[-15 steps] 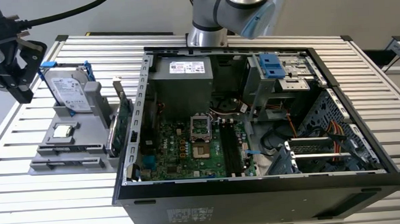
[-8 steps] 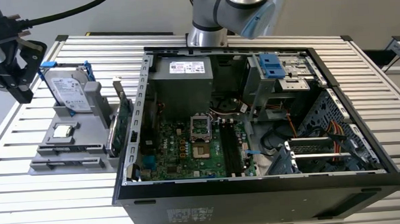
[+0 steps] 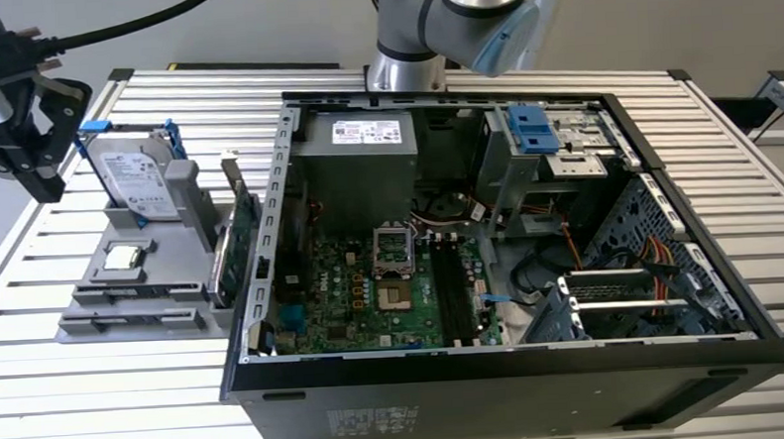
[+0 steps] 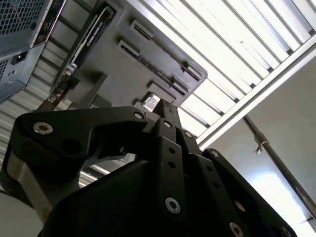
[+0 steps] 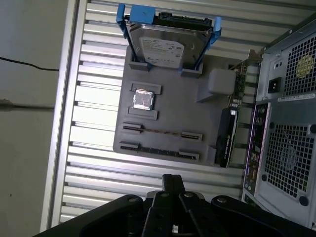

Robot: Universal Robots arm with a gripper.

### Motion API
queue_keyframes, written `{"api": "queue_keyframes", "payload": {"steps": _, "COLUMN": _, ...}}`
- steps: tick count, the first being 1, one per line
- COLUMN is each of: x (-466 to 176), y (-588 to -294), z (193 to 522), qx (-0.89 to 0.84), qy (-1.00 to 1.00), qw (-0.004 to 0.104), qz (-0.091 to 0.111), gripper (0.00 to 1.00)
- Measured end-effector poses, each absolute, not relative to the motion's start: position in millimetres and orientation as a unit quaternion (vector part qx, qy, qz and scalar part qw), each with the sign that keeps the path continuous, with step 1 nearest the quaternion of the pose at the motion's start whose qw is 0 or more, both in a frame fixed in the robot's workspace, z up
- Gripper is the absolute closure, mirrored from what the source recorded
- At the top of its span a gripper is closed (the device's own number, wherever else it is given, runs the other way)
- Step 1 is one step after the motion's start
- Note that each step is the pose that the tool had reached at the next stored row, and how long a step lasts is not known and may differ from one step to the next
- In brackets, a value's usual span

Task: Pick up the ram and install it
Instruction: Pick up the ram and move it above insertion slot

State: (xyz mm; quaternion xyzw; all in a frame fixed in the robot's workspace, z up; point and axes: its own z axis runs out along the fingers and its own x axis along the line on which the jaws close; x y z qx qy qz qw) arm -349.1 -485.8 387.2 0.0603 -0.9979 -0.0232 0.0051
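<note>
The slatted metal desk [image 3: 109, 391] carries an open computer case [image 3: 506, 403] lying on its side, its motherboard facing up. The arm [image 3: 469, 13] rises from the desk's far edge behind the case.

On the exterior view's left of the case sits a gray holder tray [image 3: 169, 269], just beside the case wall. A silver hard drive [image 3: 145, 181] with blue clips leans upright at the tray's far end. A green expansion card [image 3: 241, 241] stands on edge along the tray side nearest the case.

The black pincer [image 3: 35, 166] hangs in the air at the exterior view's upper left, above the desk and apart from the tray. In both wrist views its fingertips [image 5: 173, 181] meet together with nothing between them [image 4: 165, 106].

In the first wrist view the ram [image 5: 161, 131] stands on its thin edge in the tray, spanning 2 small end blocks, between the square processor chip [image 5: 143, 100] and a second pair of blocks. The ram is untouched, and the pincer tip lies off the tray's edge on that side, over bare slats.
</note>
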Motion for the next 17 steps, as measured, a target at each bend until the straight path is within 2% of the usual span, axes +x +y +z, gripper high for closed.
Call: {"api": "queue_keyframes", "payload": {"steps": 17, "x": -349.1, "y": -485.8, "z": 387.1, "qx": 0.121, "qy": -0.992, "qw": 0.006, "qz": -0.023, "gripper": 1.00}}
